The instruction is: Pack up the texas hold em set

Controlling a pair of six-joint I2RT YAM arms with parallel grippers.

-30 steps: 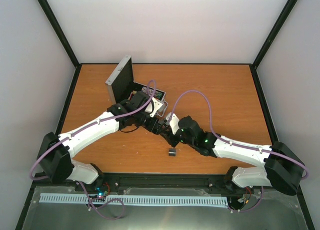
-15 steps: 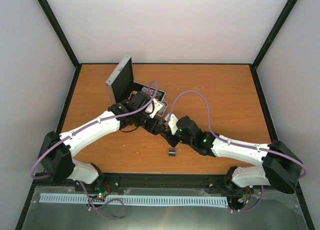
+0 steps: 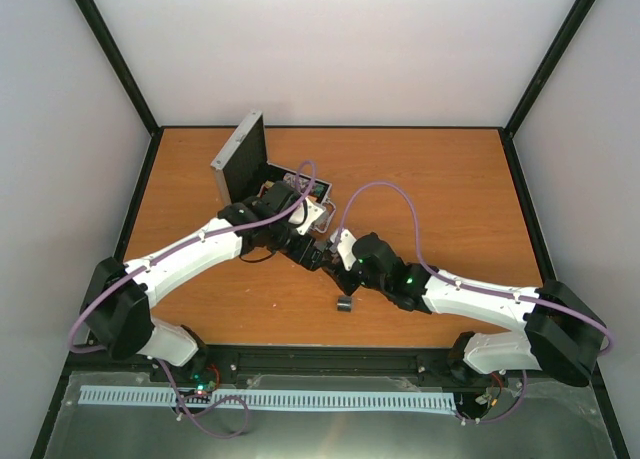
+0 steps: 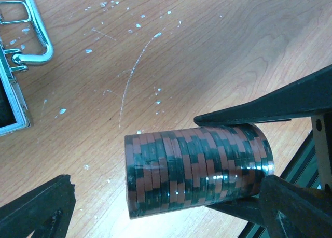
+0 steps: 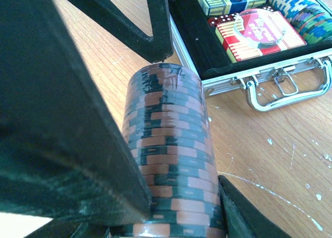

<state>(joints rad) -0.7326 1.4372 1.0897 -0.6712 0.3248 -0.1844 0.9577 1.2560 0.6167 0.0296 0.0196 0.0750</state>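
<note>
The right gripper (image 5: pixel 179 212) pinches a roll of chips (image 5: pixel 168 144). They are smooth round discs, striped brown-red and dark green. The left gripper (image 4: pixel 166 189) is spread wide, close by. Past the right fingers sits the open shiny metal case (image 5: pixel 249 76), black inside.

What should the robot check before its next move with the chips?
1. Right hand grips the chip stack: ok.
2. Left hand open: ok.
3. Case lid up: ok.
4. Free slot in the case for the stack: cannot tell.
5. Nothing left out: not ok, a small dark piece lies on the table.
</note>
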